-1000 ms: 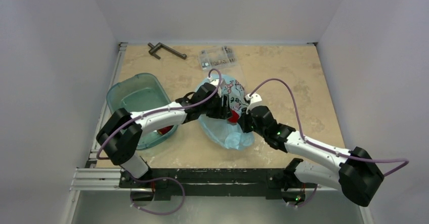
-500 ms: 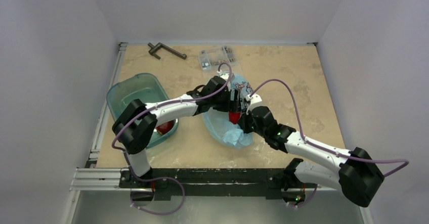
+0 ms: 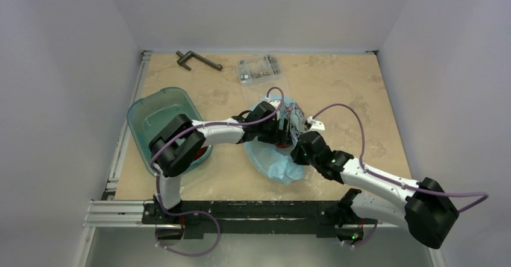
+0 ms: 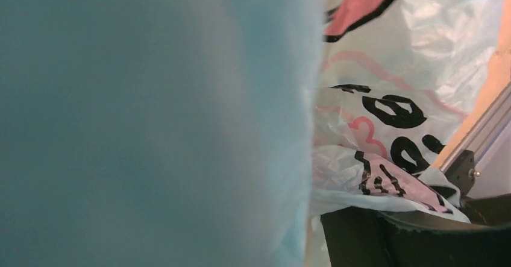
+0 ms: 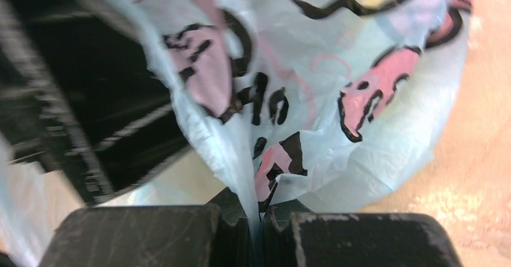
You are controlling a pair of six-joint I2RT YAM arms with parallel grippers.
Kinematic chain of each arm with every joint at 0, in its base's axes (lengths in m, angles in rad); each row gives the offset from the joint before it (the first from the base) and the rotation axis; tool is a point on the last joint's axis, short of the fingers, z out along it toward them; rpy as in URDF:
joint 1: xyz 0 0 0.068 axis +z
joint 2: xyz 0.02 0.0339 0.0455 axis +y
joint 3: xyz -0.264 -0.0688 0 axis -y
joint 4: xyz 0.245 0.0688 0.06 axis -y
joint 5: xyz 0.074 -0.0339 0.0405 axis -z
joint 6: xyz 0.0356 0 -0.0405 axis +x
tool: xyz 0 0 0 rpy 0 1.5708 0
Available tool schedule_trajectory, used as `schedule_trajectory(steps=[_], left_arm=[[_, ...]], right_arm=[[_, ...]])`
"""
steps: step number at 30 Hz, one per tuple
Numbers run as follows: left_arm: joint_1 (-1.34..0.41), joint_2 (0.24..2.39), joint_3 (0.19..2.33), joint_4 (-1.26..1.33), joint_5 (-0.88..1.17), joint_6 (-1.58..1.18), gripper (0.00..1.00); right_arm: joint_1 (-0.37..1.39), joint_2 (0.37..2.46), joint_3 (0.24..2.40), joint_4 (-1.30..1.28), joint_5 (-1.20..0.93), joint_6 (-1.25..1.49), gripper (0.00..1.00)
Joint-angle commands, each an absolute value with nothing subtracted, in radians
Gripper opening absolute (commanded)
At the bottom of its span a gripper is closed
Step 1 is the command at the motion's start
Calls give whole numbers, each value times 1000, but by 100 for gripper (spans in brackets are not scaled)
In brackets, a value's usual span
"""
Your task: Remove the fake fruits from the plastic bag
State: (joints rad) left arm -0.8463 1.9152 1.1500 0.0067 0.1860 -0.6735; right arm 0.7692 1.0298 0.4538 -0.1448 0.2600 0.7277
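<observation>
My right gripper (image 5: 256, 219) is clenched on a thin fold of the plastic bag (image 5: 361, 128), which billows just ahead of its tips. The film is light, limp and slippery, so I judge a doubled fold near the mouth the safest hold; a hard tug may tear it. My left gripper (image 3: 279, 131) is buried in film, and it is spread wide. The fake fruits are partly hidden from me. Bare table (image 5: 482, 158) lies to the right of my right fingers; my left arm (image 5: 90, 98) crowds their left.

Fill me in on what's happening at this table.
The right hand is shut on a fold of the plastic bag. The left hand is pressed into the bag, its camera smothered by blue film, and its jaws are spread wide. A teal tub sits on the left.
</observation>
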Motion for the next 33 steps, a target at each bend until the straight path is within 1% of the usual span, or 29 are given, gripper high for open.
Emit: schedule_trajectory(steps=[1, 2, 4, 7, 10, 12, 14, 16, 18, 23, 26, 31, 33], left_arm=[[-846, 1902, 1139, -70, 66, -699, 77], [-845, 1886, 1128, -91, 27, -699, 75], [-839, 1844, 1100, -127, -44, -697, 69], [-826, 1752, 1035, -140, -97, -689, 62], [-817, 1653, 970, -145, -128, -684, 61], [-815, 1599, 938, -135, -127, -672, 62], [-809, 1572, 924, -124, -102, -661, 63], [-806, 1566, 935, -134, -82, -653, 58], [-806, 1553, 942, -138, -64, -644, 50], [-806, 1459, 947, -152, -25, -638, 44], [-803, 1395, 969, -157, 91, -629, 42], [-797, 1319, 1008, -145, 303, -636, 41], [-792, 1292, 1003, -122, 346, -658, 40]], right_arm=[[767, 1058, 413, -244, 349, 971, 0], [763, 1067, 403, -214, 333, 956, 0], [755, 1086, 388, -98, 221, 857, 0], [749, 1117, 410, 17, 114, 735, 0], [746, 1151, 440, 95, 61, 606, 0], [746, 1182, 475, 103, 51, 541, 0], [745, 1213, 506, 89, 55, 505, 0], [746, 1236, 528, 76, 47, 481, 0], [745, 1243, 538, 54, 46, 474, 0], [745, 1194, 538, -15, 67, 460, 0], [745, 1152, 556, -96, 133, 451, 0], [746, 1121, 520, -57, 111, 461, 0], [746, 1144, 517, -47, 106, 463, 0]])
